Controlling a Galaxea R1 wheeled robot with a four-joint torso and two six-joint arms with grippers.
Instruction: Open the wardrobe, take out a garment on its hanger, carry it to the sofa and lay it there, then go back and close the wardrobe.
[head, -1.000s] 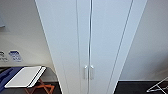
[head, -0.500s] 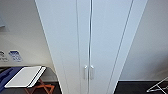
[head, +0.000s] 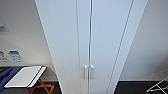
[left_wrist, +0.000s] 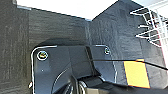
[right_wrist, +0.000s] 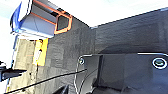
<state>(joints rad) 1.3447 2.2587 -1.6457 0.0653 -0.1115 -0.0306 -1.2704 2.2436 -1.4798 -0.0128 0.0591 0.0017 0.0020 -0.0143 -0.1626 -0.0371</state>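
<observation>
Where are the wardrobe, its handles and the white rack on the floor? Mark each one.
wardrobe (head: 62, 37), head view, left door panel
handles (head: 88, 72), head view, between the pair
rack (head: 157, 86), head view, a wire bar

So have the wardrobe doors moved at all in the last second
No. The wardrobe doors are shut as before, their handles side by side, in the same place relative to the folding table.

head view faces the closed wardrobe (head: 88, 45) from close up; both wrist views look down at dark carpet (left_wrist: 57, 27).
</observation>
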